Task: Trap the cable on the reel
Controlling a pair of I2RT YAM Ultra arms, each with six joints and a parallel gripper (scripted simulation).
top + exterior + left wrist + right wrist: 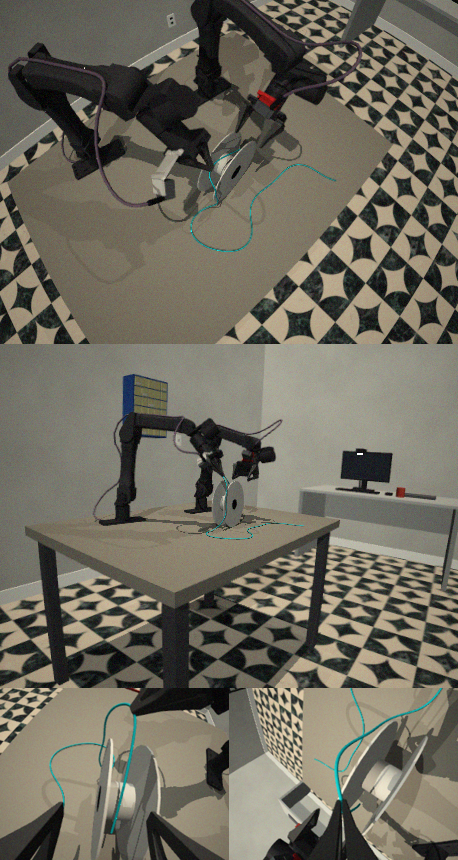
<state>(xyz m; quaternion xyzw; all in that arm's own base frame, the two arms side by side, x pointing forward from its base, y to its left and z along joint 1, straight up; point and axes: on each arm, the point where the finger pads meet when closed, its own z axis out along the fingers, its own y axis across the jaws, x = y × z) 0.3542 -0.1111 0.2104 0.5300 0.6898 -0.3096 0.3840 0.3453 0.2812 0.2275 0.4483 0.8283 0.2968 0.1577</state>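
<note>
A white reel [234, 169] [228, 503] [124, 802] [383, 780] stands upright on its rims on the grey table [310, 150] [125, 549]. A teal cable [250, 220] [250, 537] [55, 769] [358, 725] runs up to my right gripper and loops loose over the table. My right gripper [210, 164] [220, 472] [131, 711] [341, 803] is shut on the cable, just above the reel. My left gripper [251, 135] [247, 472] [107, 812] is open and empty. It hangs over the reel with a finger on either side of it, not touching.
Both arm bases stand at the table's back edge. A purple lead hangs from each arm. In the wide view, a desk with a monitor [366, 466] stands at the far right, and a blue panel [145, 391] hangs on the wall.
</note>
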